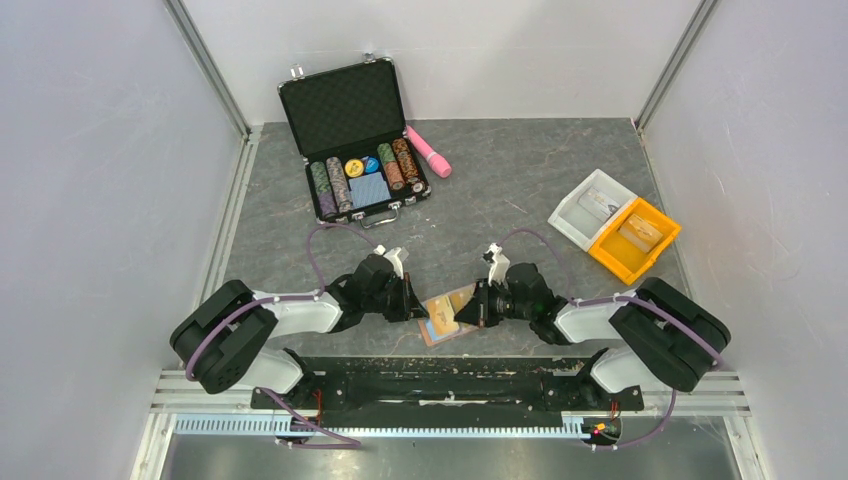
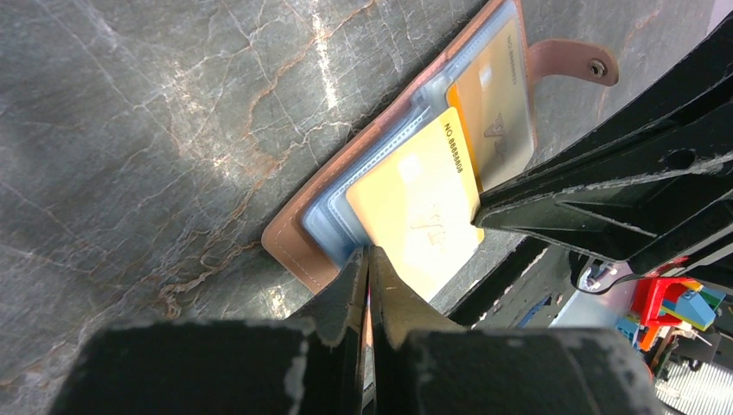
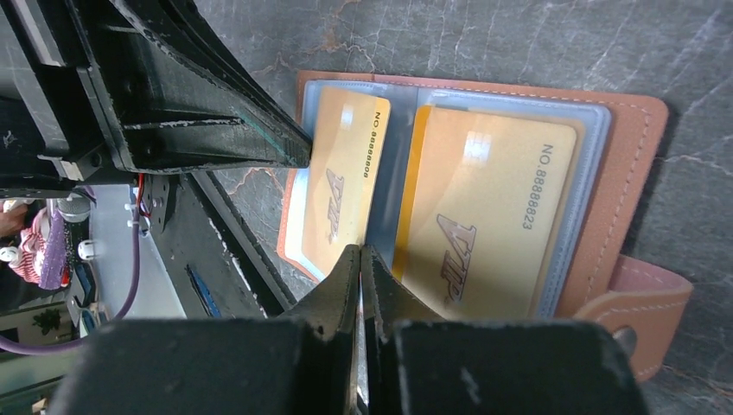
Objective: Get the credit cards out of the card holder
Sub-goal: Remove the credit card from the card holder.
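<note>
Open card holder (image 3: 638,156), 2 credit cards (image 3: 484,207)

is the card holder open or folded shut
The card holder is open, spread flat: both pocket pages face up, a gold card in each, tab unfastened.

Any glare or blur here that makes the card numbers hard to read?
Right wrist: no glare patch on either orange-yellow plastic card, numbers legible. Left wrist: a light streak on the grey stone tabletop, left gripper's fingers blurred. Top external: numbers too small.
</note>
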`<state>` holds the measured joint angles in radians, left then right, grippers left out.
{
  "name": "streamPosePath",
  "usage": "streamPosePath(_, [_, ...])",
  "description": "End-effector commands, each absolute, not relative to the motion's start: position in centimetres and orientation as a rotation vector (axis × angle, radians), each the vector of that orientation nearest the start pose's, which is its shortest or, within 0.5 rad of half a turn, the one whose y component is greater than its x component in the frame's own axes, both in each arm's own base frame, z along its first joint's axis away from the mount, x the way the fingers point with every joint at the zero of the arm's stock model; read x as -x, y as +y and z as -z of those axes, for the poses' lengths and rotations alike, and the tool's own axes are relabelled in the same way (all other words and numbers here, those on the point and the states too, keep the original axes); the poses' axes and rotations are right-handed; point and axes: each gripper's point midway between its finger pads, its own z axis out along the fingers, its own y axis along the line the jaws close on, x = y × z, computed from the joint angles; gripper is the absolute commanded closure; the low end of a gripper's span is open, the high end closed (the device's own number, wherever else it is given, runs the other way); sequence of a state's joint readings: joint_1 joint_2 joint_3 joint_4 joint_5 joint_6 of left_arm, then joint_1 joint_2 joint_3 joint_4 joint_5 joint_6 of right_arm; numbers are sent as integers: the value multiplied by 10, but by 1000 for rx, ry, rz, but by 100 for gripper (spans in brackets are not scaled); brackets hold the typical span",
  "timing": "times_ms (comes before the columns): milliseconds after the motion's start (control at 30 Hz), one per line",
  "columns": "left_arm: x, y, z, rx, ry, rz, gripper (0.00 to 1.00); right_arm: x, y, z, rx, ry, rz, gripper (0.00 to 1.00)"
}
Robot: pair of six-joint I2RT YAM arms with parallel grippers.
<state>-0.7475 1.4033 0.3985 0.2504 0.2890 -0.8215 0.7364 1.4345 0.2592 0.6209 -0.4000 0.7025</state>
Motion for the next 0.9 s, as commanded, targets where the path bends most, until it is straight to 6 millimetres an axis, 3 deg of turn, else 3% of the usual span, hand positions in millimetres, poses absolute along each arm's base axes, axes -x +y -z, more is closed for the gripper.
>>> streamPosePath(0, [-160,-247,9,-26,2668,917,92,-176,273,-42,341,2245,-1227,100])
streamPosePath(400, [-163,-247,14,-70,2693,870,92,-184,249,-39,313,2259,-1151,100])
streamPosePath(733, [-169,-250,3,-100,2673,864,91,-204,225,-53,281,2229,-1054,100])
streamPosePath(867, [-171,-258,-12,-113,2657,910,84,-207,220,-56,269,2221,-1048,100])
